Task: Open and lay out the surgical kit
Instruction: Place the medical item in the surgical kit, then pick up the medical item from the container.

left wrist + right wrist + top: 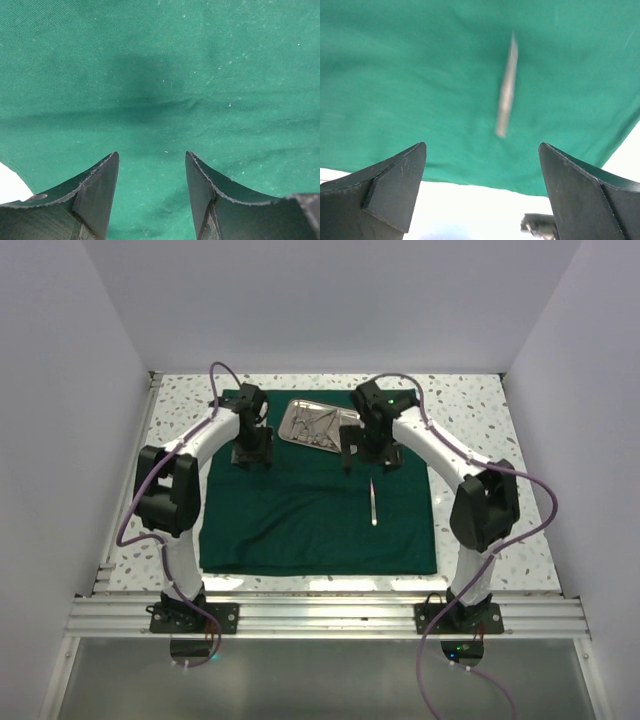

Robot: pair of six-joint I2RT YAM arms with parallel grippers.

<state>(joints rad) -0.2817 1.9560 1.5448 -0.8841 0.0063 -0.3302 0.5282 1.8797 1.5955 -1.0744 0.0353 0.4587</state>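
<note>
The surgical kit's dark green cloth [300, 515] lies spread flat on the table. At its back edge stands the shiny steel tray [318, 424] with several slim silver instruments in it. One slim silver tweezers [373, 502] lies alone on the cloth right of centre, blurred in the right wrist view as the tweezers [506, 95]. My right gripper [368, 454] hangs between the tray and the tweezers, and the right gripper [482, 145] stands wide open and holds nothing. My left gripper [252, 452] is low over the cloth [160, 75] left of the tray, and the left gripper [152, 157] is open with only fabric below.
The speckled tabletop [470, 410] shows around the cloth, with white walls on three sides. An aluminium rail [320, 615] carries both arm bases at the near edge. In the right wrist view a small metal piece [537, 224] shows at the bottom, over a bright white area.
</note>
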